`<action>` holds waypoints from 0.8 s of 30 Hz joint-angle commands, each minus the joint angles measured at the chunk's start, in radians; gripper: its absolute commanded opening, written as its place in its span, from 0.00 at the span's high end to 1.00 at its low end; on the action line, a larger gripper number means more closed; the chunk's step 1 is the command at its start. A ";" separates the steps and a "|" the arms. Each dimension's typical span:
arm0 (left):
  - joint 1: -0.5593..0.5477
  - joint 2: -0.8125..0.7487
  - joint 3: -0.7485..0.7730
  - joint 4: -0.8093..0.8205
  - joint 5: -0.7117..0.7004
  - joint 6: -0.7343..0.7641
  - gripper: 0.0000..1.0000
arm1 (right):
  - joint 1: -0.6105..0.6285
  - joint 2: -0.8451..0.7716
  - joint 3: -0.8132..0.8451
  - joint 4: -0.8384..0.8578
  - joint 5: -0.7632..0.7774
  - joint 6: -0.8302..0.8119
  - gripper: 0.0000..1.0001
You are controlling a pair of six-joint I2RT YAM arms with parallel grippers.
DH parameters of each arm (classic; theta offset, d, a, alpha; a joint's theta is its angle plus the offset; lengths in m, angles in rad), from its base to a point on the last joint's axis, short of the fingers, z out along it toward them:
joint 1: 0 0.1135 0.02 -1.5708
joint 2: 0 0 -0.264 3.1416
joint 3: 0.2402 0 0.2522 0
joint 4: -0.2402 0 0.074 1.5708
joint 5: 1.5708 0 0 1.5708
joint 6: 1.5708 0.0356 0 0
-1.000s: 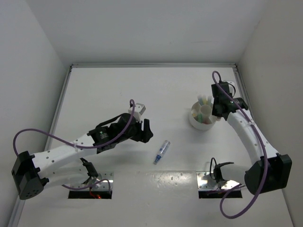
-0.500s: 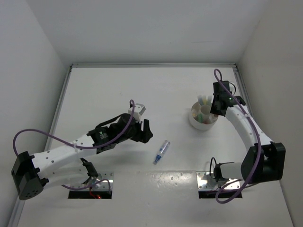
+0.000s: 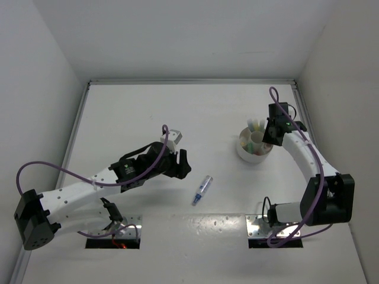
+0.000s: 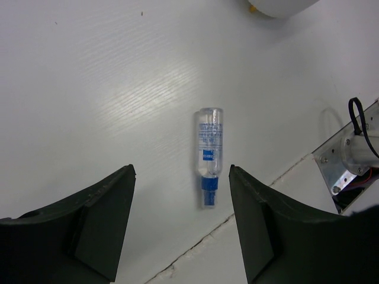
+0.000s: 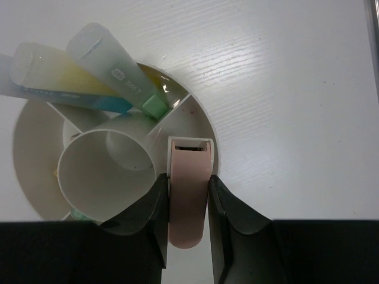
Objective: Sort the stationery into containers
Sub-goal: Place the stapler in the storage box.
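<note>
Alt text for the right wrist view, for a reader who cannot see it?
The right tool grips a pink stapler between its fingers, the stapler's end over an outer compartment of the round white divided container. A yellow pen and a green pen lean in a neighbouring compartment, on a white table.

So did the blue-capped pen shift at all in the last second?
No. The blue-capped pen lies in the same spot with the same tilt, up and left of the right metal plate.

Bright, even light falls from overhead; shadows are soft and faint, as beside the pen (image 4: 209, 151). The white table (image 3: 130, 112) shows streaky sheen in both wrist views. Focus is sharp.
</note>
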 commanded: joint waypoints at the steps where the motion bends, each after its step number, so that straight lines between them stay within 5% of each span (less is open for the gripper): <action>1: 0.008 -0.005 -0.004 0.040 0.009 0.011 0.29 | -0.016 0.004 -0.013 0.051 -0.019 0.018 0.81; 14: 0.008 0.026 -0.004 0.050 0.027 0.011 0.29 | -0.034 -0.026 -0.032 0.069 -0.048 0.018 0.54; 19: 0.008 0.045 -0.004 0.050 0.046 0.011 0.33 | -0.043 -0.044 -0.041 0.069 -0.048 0.009 0.51; 22: 0.008 0.059 -0.004 0.050 0.064 0.011 0.54 | -0.043 -0.084 -0.041 0.080 -0.048 -0.009 0.68; 23: 0.008 0.074 -0.004 0.050 0.076 0.011 0.74 | -0.043 -0.123 -0.041 0.080 -0.048 -0.043 0.75; 24: -0.002 0.100 0.006 0.050 0.077 0.020 0.87 | -0.043 -0.150 -0.041 0.101 -0.048 -0.070 0.92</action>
